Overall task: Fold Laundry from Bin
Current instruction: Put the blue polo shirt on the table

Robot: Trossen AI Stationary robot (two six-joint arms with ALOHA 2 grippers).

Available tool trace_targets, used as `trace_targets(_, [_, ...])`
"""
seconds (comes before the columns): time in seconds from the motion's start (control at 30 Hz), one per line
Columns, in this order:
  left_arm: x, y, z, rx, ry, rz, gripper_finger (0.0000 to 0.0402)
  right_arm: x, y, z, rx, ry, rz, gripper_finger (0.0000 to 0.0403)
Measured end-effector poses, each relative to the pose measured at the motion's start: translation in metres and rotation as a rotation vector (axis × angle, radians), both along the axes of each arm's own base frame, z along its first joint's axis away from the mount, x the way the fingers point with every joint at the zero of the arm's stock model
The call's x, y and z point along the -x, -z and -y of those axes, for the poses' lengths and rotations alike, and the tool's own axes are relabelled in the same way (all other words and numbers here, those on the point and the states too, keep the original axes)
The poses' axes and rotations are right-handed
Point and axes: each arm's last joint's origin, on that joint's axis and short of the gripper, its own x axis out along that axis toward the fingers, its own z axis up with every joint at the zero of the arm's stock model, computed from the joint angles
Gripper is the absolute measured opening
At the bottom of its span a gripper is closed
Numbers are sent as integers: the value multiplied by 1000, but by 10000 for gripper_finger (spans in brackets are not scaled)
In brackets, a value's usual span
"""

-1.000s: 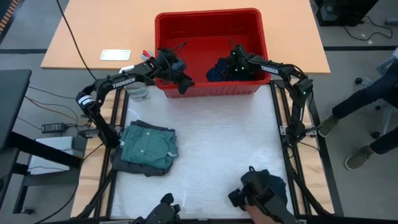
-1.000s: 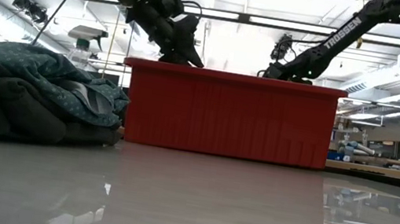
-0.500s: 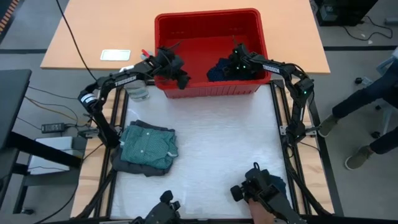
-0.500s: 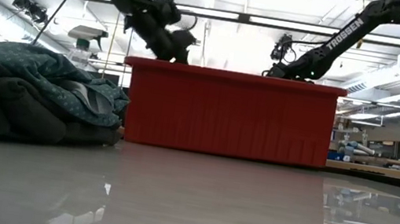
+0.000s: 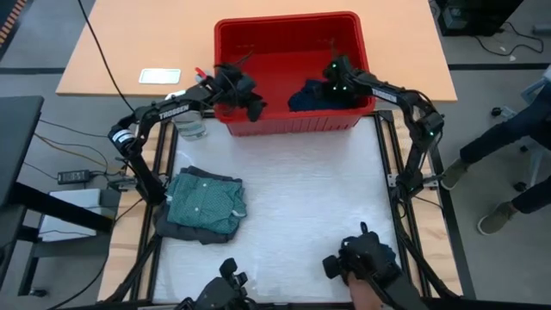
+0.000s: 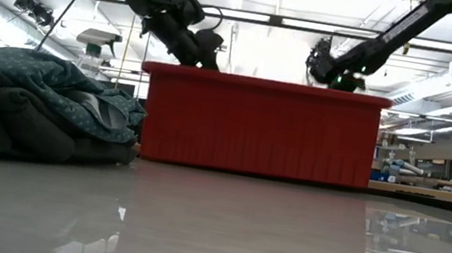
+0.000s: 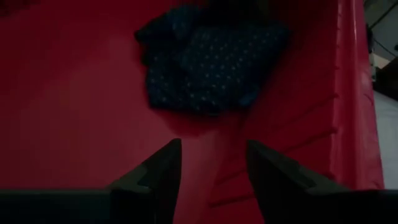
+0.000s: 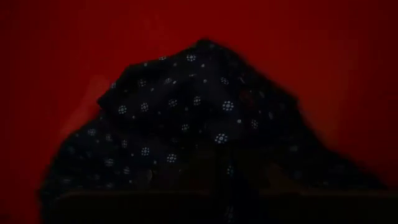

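The large rectangular red plastic bin (image 5: 293, 34) stands at the upper centre of the high view, at the far end of the white-covered desk (image 5: 301, 207); inside it, against the lower right of its floor, lies the one piece left to fetch, a crumpled navy garment with pale dots (image 5: 312, 95); a stack already laid out, a teal-green dotted T-shirt (image 5: 205, 201) atop a dark grey piece (image 5: 176, 228), sits at the lower left of the desk.

The right hand (image 5: 337, 83) is the nearer one; it hangs over the bin's right side, right upon the navy heap, its fingers pressed together; its wrist view is filled by dotted cloth, so it looks to be pinching the garment, though the pinch itself is hidden.

The left hand (image 5: 245, 96) hovers at the bin's lower left corner, its fingers (image 7: 155, 180) spread with bare red floor between them; the garment lies well apart from it, towards the frame's right, bunched with no clear long axis; a lift up and back over the near rim would, I judge, fall to the right arm.
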Motion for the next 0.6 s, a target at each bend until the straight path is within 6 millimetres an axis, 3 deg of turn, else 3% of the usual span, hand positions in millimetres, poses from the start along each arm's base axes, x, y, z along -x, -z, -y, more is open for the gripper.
trace_targets(0.13, [0, -5, -1, -5, -10, 42, 182, 2, -34, -10, 100, -83, 61, 26])
trace_targets(0.33, [0, -23, 2, -54, -8, 131, 182, -7, -89, -37, 248, -382, 293, 26])
trace_targets(0.6, [-14, -56, 11, -272, 44, 367, 182, -27, -116, -75, 196, -632, 492, 26])
